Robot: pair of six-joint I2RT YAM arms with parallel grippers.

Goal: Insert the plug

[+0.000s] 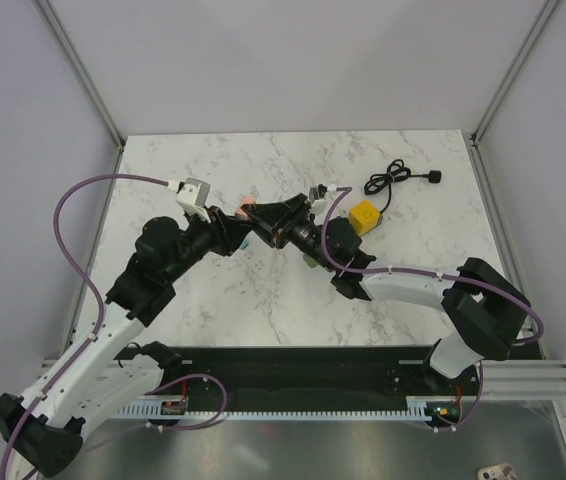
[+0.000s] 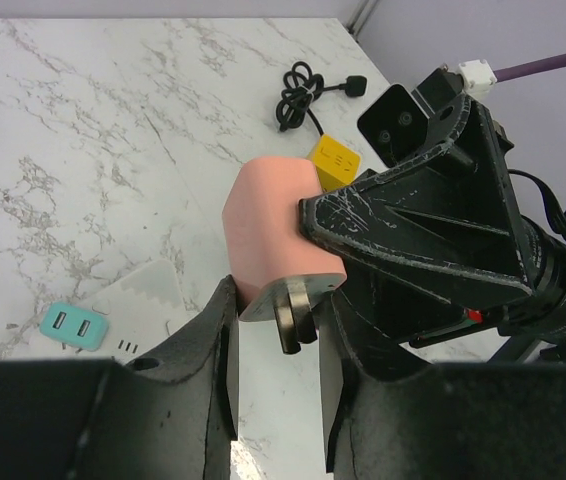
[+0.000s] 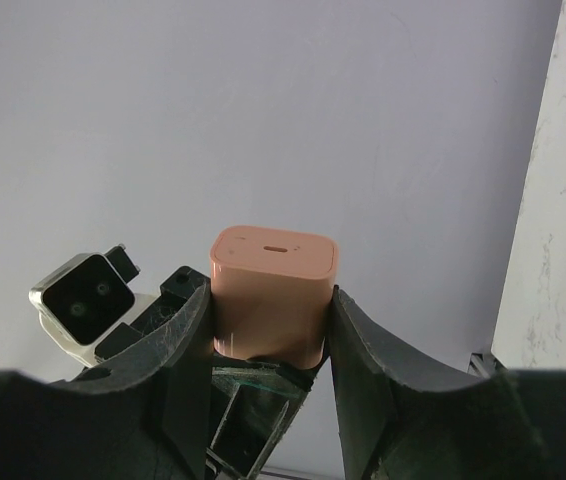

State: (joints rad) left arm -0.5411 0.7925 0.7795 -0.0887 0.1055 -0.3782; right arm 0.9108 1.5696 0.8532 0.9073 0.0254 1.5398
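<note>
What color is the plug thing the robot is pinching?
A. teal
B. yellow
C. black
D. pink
D: in the right wrist view, the right gripper squeezes a pink plug between its two fingers.

You had a white marbled tabletop (image 1: 263, 290) carrying a coiled black cable (image 1: 395, 180), a yellow block (image 1: 365, 216) just beside it, and a teal charger (image 2: 73, 327).

No text, brand or number can be read; the yellow block (image 2: 335, 162) bears small dark marks, too blurred to make out; the white card (image 2: 145, 305) beside the teal adapter (image 2: 73, 327) carries a few tiny strokes, illegible.
</note>
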